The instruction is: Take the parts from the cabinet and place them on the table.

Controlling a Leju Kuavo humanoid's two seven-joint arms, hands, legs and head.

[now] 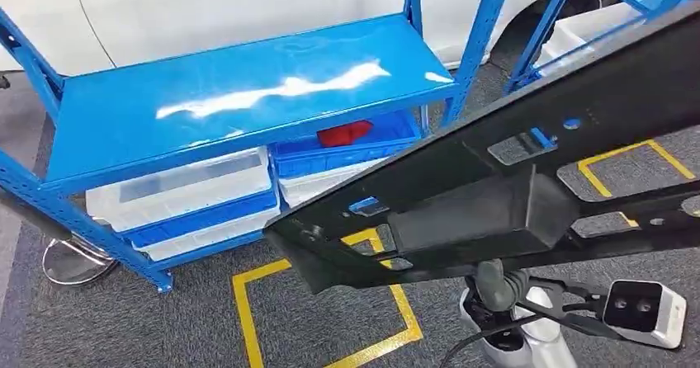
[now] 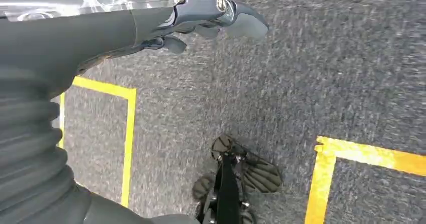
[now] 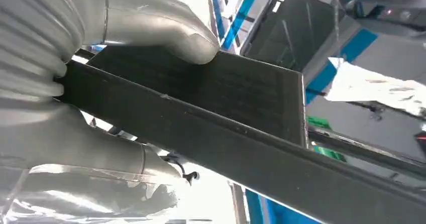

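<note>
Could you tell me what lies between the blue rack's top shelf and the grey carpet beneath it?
In the head view, stacked bins sit under the top shelf, one holding a red part.

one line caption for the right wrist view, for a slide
Right hand grips a long black part, blue shelving behind.

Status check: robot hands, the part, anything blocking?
Right robot hand grips long black part, carried above the floor. Left robot hand holds nothing. Blue rack ahead, top shelf bare.

long black plastic part (image 1: pixel 495 195), slotted with boxy block midway, tilted, in front of blue cabinet (image 1: pixel 248 96).
</note>
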